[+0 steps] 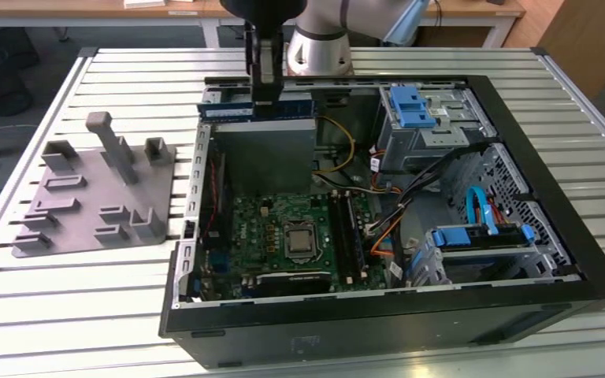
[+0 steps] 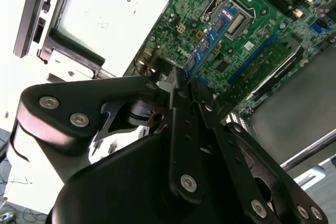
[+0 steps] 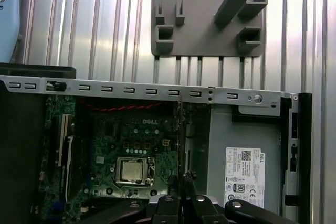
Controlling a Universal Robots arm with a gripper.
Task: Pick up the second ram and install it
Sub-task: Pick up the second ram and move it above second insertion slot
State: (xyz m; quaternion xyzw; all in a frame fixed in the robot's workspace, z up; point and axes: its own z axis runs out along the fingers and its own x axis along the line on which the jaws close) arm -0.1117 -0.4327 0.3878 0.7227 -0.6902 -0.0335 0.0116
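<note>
Now the end effector (image 2: 176, 81) is clamped on the ram (image 2: 211, 36), well apart from the sockets (image 1: 340, 227) (long axis seemingly crosswise to them).

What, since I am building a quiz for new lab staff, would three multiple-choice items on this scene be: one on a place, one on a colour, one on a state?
1. Where does the grey tray stand?
A. on the slatted table, at the exterior view's left of the computer case
B. inside the case
C. on the arm

2. What colour is the board of the second ram?
A. red
B. blue
C. yellow

3. What is the state of the gripper?
A. open over the tray
B. open, resting on the table
C. shut on the second ram, above the open case

Answers:
1 A: the exterior view shows the tray on the slats beside the case.
2 B: the second wrist view shows a blue strip with black chips.
3 C: the strip runs out from between the closed fingers, seated in no socket.
</note>
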